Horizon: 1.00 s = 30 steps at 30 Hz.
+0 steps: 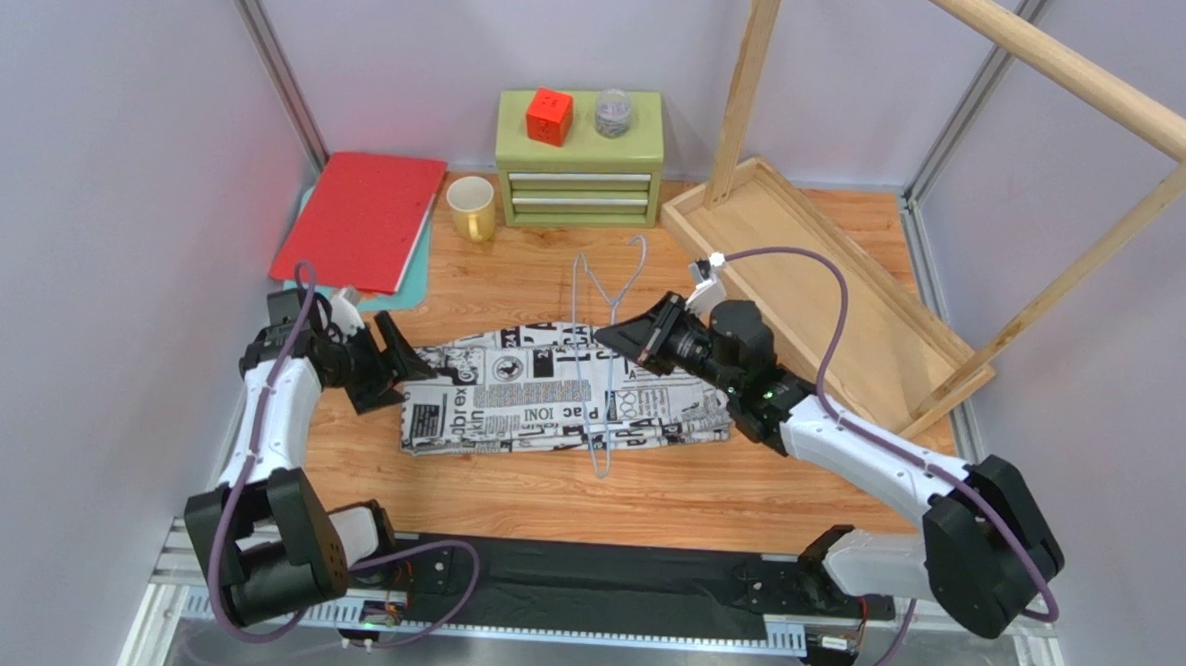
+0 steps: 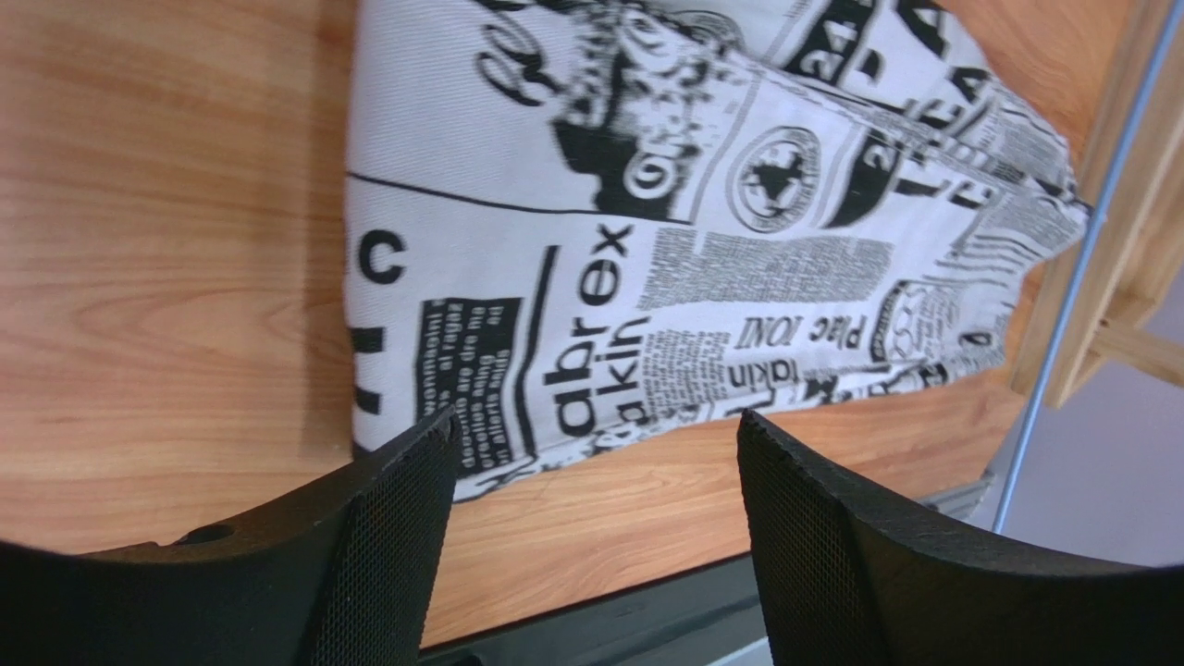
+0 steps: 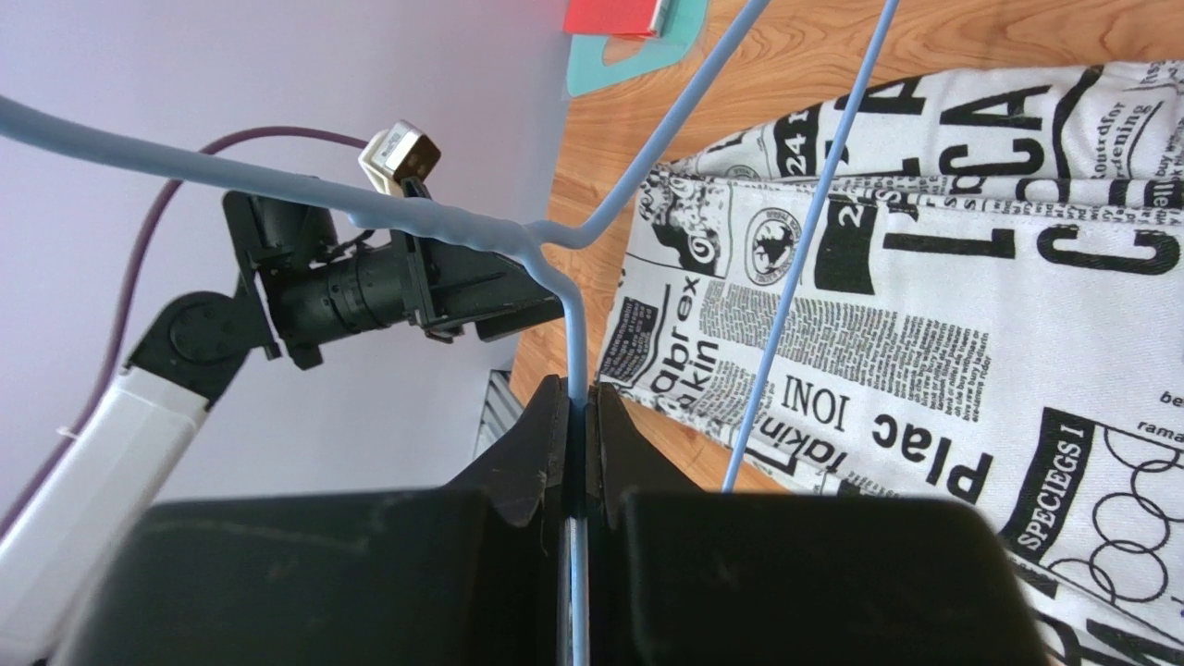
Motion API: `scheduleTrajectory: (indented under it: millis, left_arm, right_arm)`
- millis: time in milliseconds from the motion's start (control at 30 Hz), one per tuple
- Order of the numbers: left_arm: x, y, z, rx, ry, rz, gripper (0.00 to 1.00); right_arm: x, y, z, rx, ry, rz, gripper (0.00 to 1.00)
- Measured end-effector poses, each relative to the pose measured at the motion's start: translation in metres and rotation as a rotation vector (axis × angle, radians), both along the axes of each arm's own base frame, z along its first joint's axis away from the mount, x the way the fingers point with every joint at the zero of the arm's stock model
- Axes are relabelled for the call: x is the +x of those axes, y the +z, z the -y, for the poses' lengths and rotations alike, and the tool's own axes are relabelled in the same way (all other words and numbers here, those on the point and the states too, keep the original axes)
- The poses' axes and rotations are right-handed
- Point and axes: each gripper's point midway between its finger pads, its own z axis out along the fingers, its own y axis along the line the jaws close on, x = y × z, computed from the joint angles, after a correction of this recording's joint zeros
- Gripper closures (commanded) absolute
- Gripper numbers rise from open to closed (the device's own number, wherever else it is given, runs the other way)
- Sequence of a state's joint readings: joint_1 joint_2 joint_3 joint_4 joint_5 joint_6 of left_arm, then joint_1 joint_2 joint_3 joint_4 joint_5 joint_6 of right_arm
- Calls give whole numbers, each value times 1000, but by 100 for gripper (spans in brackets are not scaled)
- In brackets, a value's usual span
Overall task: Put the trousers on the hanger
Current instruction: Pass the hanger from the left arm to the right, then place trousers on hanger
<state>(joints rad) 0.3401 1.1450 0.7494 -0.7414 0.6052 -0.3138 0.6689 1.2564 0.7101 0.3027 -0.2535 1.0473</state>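
The step in hand looks like getting cloth and wire together. The trousers (image 1: 551,399) lie folded into a long band across the middle of the counter (image 1: 787,499), one end toward its left edge. They are not yet draped on the hanger (image 3: 545,239).

The right gripper (image 1: 615,343) has its fingers (image 3: 535,458) pinched tight on one thin wire of the hanger, close to where the wires meet. It holds the hanger over the right half of the trousers, with the hook toward the far edge. One straight wire crosses above the print. Another part shows past the cloth's near side, though I cannot tell whether any wire runs beneath the fabric.

The left gripper (image 1: 392,364) holds nothing. Its fingers (image 2: 389,541) stand wide apart, low over the counter just beside the left end of the trousers and pointing along them. The left arm is folded near the left edge, forearm angled inward. The right arm reaches in from the near right corner with its wrist turned toward the centre.

Next, the left fingers probably need to close on that cloth end and carry it through or over the hanger's lower bar. The right should keep the frame steady and tilted clear. A shallow pinch could take only the top layer.
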Motion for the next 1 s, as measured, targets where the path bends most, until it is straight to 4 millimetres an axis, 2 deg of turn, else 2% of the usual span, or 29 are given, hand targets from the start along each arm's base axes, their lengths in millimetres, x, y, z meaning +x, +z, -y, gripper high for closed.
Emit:
scheduleTrajectory:
  millis: [233,400,500,600,700,800,900,1000]
  left_arm:
    - [-6,-26,-23,102,95,-133,21]
    - [-6,-46,-31,124,112,-219,15]
    - [-4,-57,-33,118,110,-250,14]
    - [0,-63,-34,126,104,-251,18]
    - [6,-68,-36,138,91,-231,22]
    - [11,-72,-37,141,84,-214,25]
    - [16,-76,-37,132,76,-206,25]
    - [19,-78,-34,108,67,-203,26]
  right_arm:
    - [-2,-48,-8,-59,-9,10,100]
    - [-5,-82,-9,-115,-19,-7,100]
    - [-4,-89,-12,-134,-31,7,100]
    - [-1,-94,-11,-154,-49,21,100]
    - [-2,-93,-12,-155,-43,40,100]
    - [-2,-81,-15,-130,-38,62,100]
    - [-1,-57,-27,-82,-23,105,100]
    - [3,-21,-43,-11,-15,171,100]
